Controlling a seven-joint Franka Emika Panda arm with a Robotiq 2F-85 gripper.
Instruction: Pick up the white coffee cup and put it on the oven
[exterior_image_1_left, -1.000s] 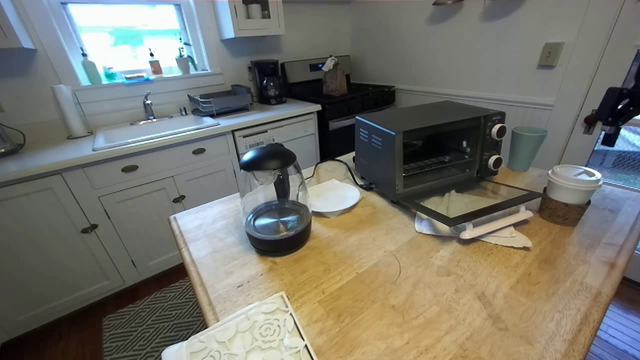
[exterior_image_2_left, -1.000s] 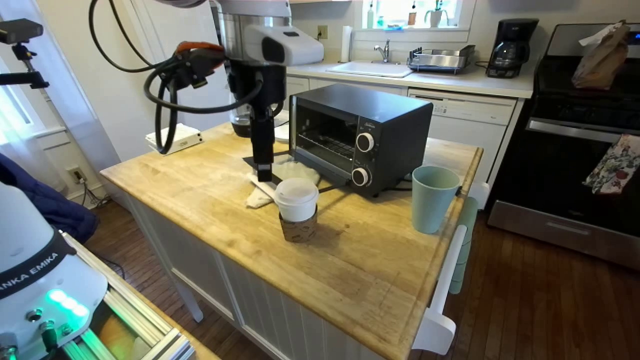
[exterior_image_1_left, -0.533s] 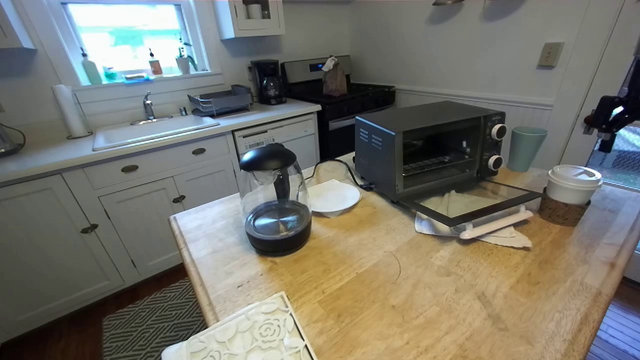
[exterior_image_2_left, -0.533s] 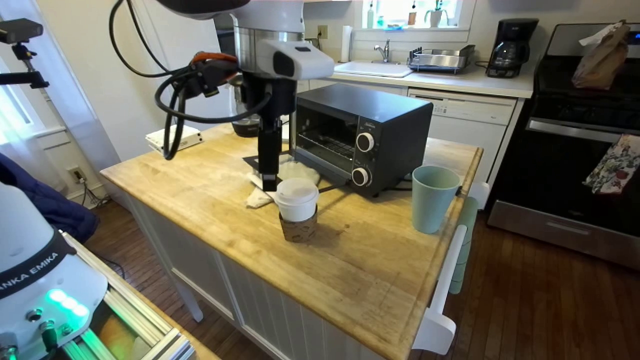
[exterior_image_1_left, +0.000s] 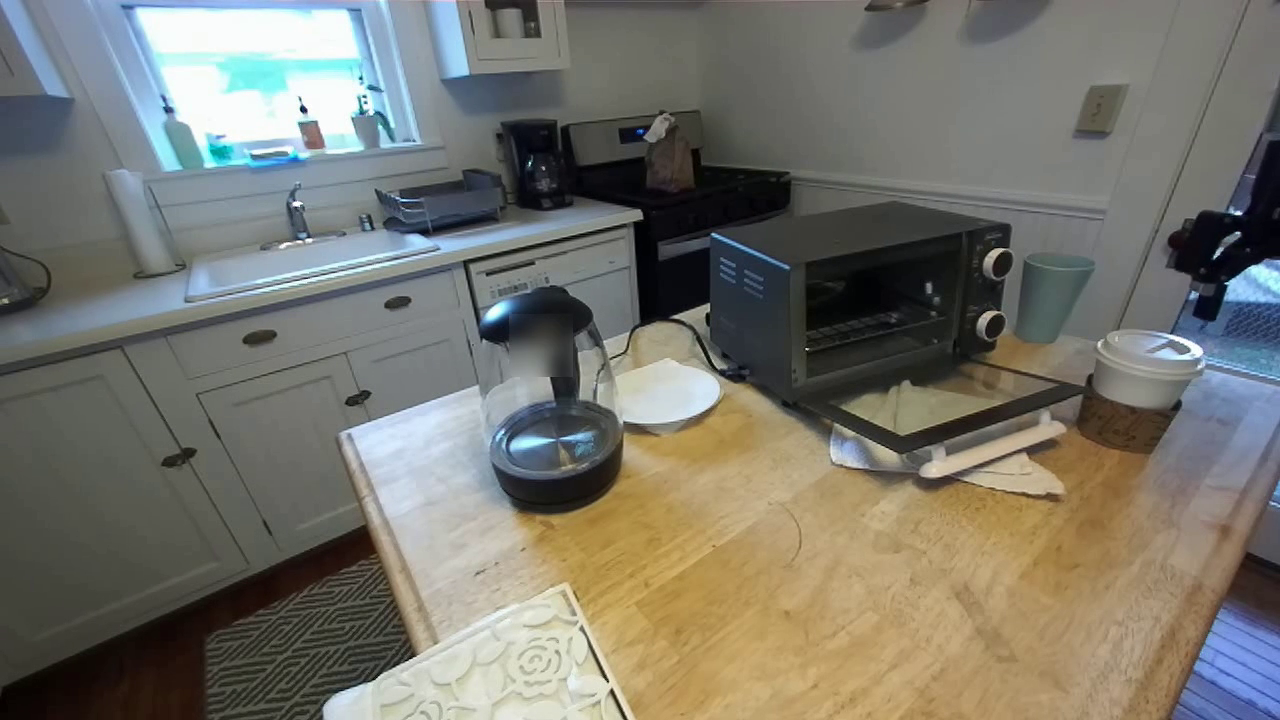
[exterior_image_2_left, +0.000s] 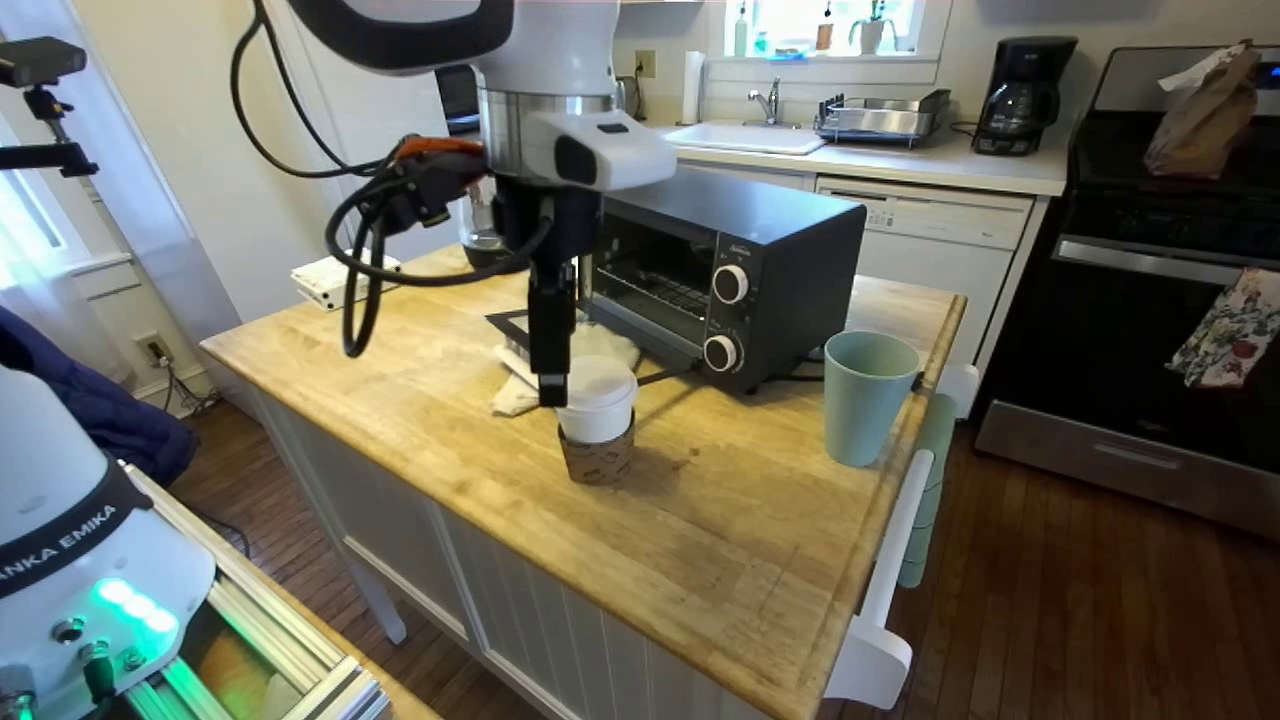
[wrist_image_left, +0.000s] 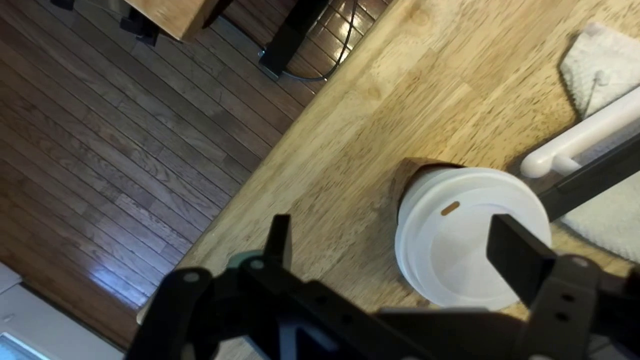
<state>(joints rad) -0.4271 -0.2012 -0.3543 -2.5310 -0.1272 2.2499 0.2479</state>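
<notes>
The white coffee cup (exterior_image_1_left: 1150, 362) stands upright on the wooden table, with a white lid and a brown cardboard sleeve round its lower part. It also shows in an exterior view (exterior_image_2_left: 606, 415) and in the wrist view (wrist_image_left: 470, 245). The dark grey oven (exterior_image_1_left: 850, 240) stands beside it with its glass door folded down; it also shows in an exterior view (exterior_image_2_left: 800, 290). My gripper (wrist_image_left: 391, 235) is open and empty, pointing down. One finger is over the lid, the other over bare table beside the cup. In an exterior view the gripper (exterior_image_2_left: 552, 388) overlaps the lid's edge.
A pale green tumbler (exterior_image_2_left: 868, 400) stands right of the oven. A glass kettle (exterior_image_1_left: 555, 430) and a white plate (exterior_image_1_left: 670, 392) lie beyond the oven's other side. A cloth (exterior_image_1_left: 1010, 475) lies under the open door's white handle (exterior_image_1_left: 992, 447). The table edge (wrist_image_left: 280, 150) runs near the cup.
In an exterior view my gripper has moved down and to the right, closer to the cup's lid. The cup and oven have not moved.
</notes>
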